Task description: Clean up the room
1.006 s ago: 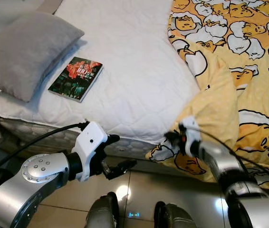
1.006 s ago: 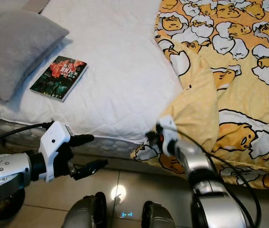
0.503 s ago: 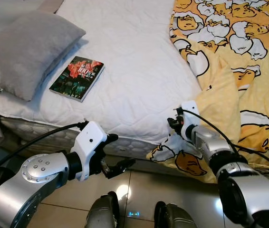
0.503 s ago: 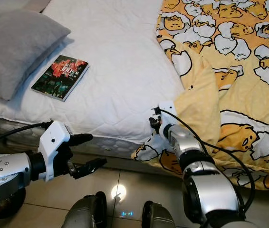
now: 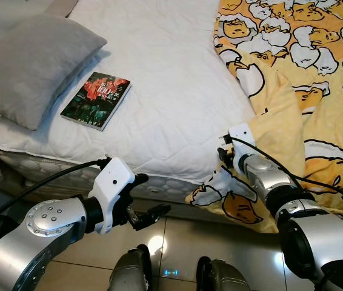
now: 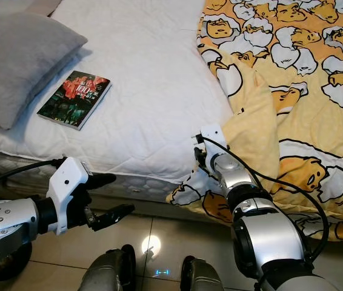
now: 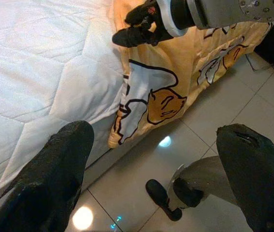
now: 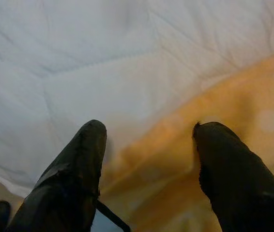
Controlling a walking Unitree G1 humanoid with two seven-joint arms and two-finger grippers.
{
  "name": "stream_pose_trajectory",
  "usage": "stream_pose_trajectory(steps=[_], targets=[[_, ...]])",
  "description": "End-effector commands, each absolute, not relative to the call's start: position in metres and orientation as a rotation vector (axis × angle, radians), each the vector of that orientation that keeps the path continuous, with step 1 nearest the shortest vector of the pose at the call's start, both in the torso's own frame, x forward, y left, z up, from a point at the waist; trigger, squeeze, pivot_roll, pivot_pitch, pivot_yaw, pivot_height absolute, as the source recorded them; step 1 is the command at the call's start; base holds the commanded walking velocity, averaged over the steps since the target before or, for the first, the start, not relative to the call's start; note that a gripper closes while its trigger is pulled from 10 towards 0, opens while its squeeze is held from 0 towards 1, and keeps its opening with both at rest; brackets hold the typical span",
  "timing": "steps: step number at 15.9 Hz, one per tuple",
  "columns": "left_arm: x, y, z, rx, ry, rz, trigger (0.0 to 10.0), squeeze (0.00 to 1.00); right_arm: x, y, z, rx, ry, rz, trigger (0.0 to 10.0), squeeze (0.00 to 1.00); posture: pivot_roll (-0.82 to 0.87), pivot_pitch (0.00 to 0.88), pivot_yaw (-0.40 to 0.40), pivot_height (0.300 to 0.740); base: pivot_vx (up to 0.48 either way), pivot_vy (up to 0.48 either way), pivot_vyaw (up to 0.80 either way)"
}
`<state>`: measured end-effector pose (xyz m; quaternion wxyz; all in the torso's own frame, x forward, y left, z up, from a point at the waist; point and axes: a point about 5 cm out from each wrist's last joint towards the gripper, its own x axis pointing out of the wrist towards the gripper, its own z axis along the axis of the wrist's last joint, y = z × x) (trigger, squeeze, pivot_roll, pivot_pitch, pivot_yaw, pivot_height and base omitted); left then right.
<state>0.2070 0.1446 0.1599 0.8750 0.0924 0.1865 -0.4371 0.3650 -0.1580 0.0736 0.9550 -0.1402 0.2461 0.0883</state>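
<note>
Right gripper (image 8: 146, 159) spread wide at yellow blanket (image 5: 305, 79) edge, frame centre, holding nothing, left gripper (image 5: 150, 197) open and empty, lower left, book (image 5: 96, 100) upper left.

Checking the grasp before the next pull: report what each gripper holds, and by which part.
Nothing is held. The right gripper is open at the yellow blanket's folded edge by the mattress; the left gripper hangs open over the floor.

Pillow (image 5: 29, 66) and blanket (image 5: 305, 73) (both edge-cropped) run off-frame.
</note>
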Motion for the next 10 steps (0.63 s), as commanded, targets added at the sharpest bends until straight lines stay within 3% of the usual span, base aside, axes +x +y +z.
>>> stream_pose_trajectory(steps=[1,4,5,10], targets=[[0.203,0.146,0.163,0.207,0.390,-0.913,10.0,0.00,0.365,-0.156,0.073,-0.320,0.509,0.173,10.0,1.00,0.15,0.232,0.012,0.740,0.000,0.000,0.00],[0.202,0.147,0.162,0.208,0.397,-0.908,10.0,0.00,0.364,-0.156,0.070,-0.337,0.523,0.155,10.0,1.00,0.16,0.242,0.012,0.740,0.000,0.000,0.00],[0.201,0.147,0.162,0.207,0.399,-0.907,10.0,0.00,0.360,-0.161,0.065,-0.419,0.546,0.141,10.0,0.00,0.16,0.243,0.013,0.740,0.000,0.000,0.00],[0.199,0.148,0.162,0.207,0.402,-0.901,10.0,0.00,0.348,-0.181,0.050,-0.516,0.608,0.095,10.0,0.00,0.17,0.257,0.012,0.740,0.000,0.000,0.00]])
